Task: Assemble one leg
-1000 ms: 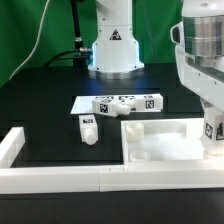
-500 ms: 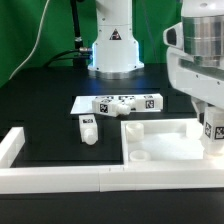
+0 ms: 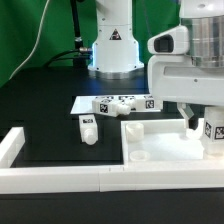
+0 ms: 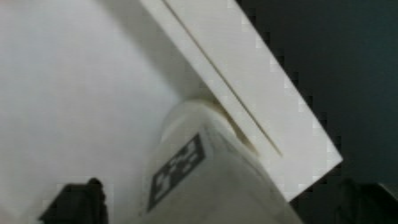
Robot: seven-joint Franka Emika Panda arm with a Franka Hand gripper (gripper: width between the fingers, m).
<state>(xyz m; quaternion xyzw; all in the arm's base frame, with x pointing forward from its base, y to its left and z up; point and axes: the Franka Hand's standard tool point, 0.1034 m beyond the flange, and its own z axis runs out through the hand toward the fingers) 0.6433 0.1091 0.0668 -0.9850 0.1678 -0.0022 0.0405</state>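
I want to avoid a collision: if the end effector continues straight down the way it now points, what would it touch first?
Probably the leg standing directly below the end effector, on the square panel by its rim. How far above it the fingers are is unclear.

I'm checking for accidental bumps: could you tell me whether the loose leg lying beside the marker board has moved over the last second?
No. The leg lies at the same spot beside the marker board.
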